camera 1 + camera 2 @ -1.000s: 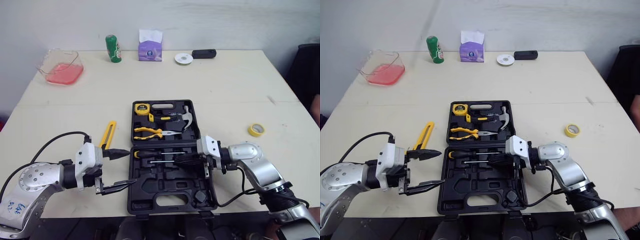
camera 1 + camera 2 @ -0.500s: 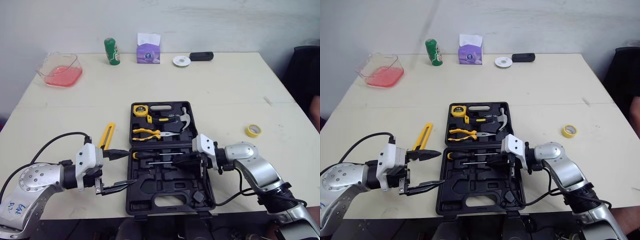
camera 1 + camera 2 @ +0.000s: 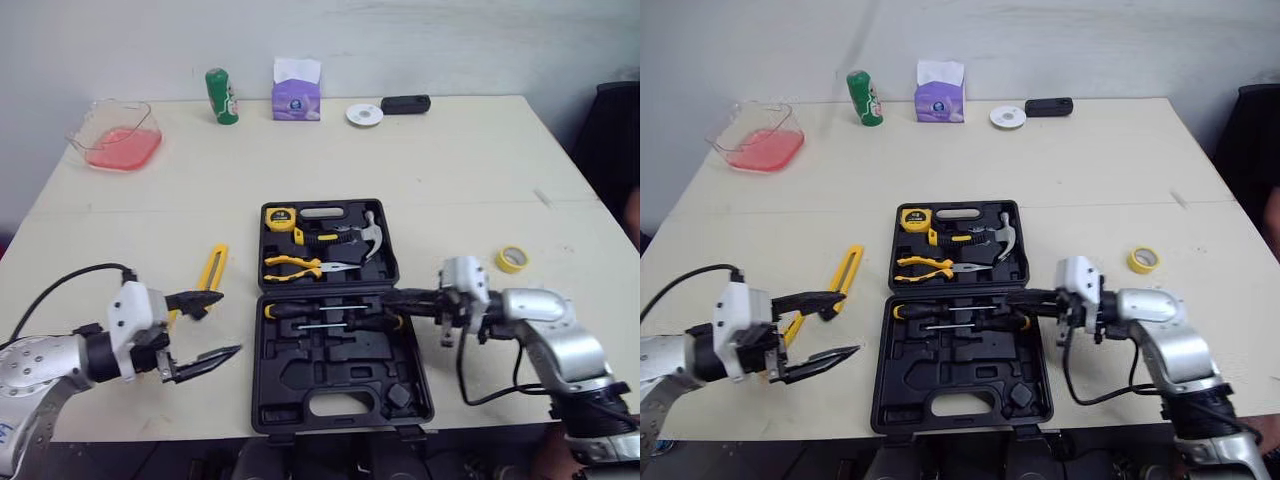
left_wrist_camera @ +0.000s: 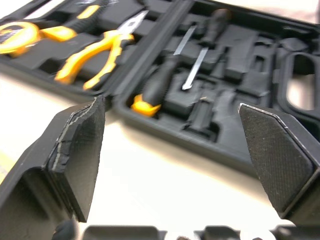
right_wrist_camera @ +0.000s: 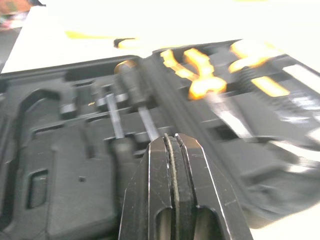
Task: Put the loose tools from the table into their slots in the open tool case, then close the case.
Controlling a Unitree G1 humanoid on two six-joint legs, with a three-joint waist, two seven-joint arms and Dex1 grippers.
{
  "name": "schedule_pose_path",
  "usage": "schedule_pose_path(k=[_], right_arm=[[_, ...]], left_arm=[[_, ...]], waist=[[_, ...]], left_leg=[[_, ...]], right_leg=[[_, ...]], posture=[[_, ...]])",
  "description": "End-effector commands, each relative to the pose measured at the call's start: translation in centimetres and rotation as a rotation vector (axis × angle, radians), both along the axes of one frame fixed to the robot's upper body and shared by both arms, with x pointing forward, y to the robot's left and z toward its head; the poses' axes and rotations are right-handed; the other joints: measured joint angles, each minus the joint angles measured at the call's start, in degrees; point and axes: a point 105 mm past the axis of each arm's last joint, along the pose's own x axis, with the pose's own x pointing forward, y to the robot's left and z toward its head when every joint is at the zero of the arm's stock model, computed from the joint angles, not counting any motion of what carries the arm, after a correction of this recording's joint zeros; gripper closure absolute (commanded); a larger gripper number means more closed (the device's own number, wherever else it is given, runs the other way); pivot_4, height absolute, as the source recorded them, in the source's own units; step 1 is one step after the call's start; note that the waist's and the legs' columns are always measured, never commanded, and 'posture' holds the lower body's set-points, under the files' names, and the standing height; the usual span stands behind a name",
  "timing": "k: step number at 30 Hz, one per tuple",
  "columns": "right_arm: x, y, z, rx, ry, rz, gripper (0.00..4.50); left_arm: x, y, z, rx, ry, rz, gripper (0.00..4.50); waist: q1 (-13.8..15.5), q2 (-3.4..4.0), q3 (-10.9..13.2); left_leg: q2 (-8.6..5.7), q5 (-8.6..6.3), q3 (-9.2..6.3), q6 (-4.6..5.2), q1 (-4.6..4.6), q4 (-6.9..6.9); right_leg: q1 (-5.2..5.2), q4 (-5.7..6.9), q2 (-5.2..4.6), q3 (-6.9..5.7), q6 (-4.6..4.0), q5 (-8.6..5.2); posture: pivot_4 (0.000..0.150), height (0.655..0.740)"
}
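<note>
Left wrist view tells it plainly: the left gripper has its two fingers spread wide with nothing between them. It hovers over the table just beside the left edge of the open tool case. Opposite, the right gripper has its fingers pressed flat together, tips over the case near the hinge. They may be touching the screwdrivers in the near half, hard to say. Loose on the table, just left of the case, lies the yellow utility knife. The far half holds pliers, tape measure and hammer. A yellow tape roll sits off right. Along the far edge stand a pink container, a green bottle and a tissue box.
</note>
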Motion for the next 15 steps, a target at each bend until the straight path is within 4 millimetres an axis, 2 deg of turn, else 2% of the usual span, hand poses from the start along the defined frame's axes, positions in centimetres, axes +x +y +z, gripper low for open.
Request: schedule_pose_path(k=[1,2,3,4,6,9,10,13,15], right_arm=[[0.2,-3.5,2.2,0.012,-0.067,-0.136,3.85],[0.3,-4.8,2.3,-0.002,-0.075,-0.186,3.65],[0.3,-6.4,2.4,-0.034,-0.1,-0.24,3.25],[0.3,-7.5,2.4,-0.056,-0.115,-0.274,2.53],[0.2,-9.9,2.6,-0.104,-0.168,-0.357,1.79],[0.4,-13.9,3.5,-0.125,-0.311,-0.512,0.25],[0.4,-15.2,3.6,-0.126,-0.357,-0.566,0.02],[0.0,-18.6,2.6,-0.169,-0.381,-0.686,0.02],[-0.2,-19.5,2.1,-0.186,-0.383,-0.706,0.02]], left_arm=[[-0.1,2.8,1.3,-0.038,-0.033,0.143,0.0],[-0.3,3.9,1.2,-0.03,-0.036,0.191,0.0],[-0.6,5.3,1.1,-0.022,-0.039,0.249,0.0],[-0.9,6.2,1.0,-0.015,-0.041,0.288,0.0],[-1.5,8.6,1.0,-0.014,-0.054,0.391,0.0],[-2.6,12.1,0.5,-0.009,-0.081,0.543,0.0],[-3.1,13.1,0.3,-0.017,-0.088,0.591,0.0],[-4.3,16.2,0.1,-0.024,-0.129,0.733,0.0],[-4.7,17.0,0.0,-0.027,-0.14,0.765,0.0]], waist=[[0.0,-0.02,0.0],[-0.1,-0.02,0.0],[-0.1,-0.02,0.0],[-0.1,-0.03,0.0],[-0.2,-0.05,0.0],[-0.2,-0.13,0.1],[-0.2,-0.13,0.1],[-0.3,-0.14,0.1],[-0.3,-0.17,0.1]], left_leg=[[0.01,-0.01,0.01,0.0,0.0,-0.01],[0.01,-0.02,0.04,0.01,-0.03,-0.02],[0.01,-0.02,0.08,0.02,-0.05,-0.02],[0.0,-0.03,0.13,0.03,-0.05,-0.02],[0.01,-0.04,0.19,0.04,-0.05,-0.02],[0.02,-0.05,0.32,0.06,-0.05,-0.03],[0.02,-0.06,0.33,0.08,-0.04,-0.03],[0.02,-0.08,0.38,0.13,-0.02,-0.03],[0.06,-0.1,0.38,0.09,-0.03,-0.03]], right_leg=[[0.0,-0.01,0.0,0.0,0.0,0.0],[-0.04,-0.03,0.01,0.02,0.0,0.0],[-0.08,-0.04,0.01,0.03,0.0,0.0],[-0.1,-0.04,0.01,0.05,0.0,0.0],[-0.14,-0.04,0.04,0.06,0.0,0.0],[-0.23,0.0,0.08,0.04,0.0,0.0],[-0.23,0.01,0.08,0.03,0.0,0.0],[-0.26,0.03,0.07,0.04,0.01,0.0],[-0.29,0.03,0.08,0.08,-0.02,-0.01]], posture=[[0.15,0.74],[0.15,0.74],[0.15,0.74],[0.15,0.74],[0.15,0.74],[0.15,0.74],[0.15,0.74],[0.15,0.74],[0.15,0.74]])
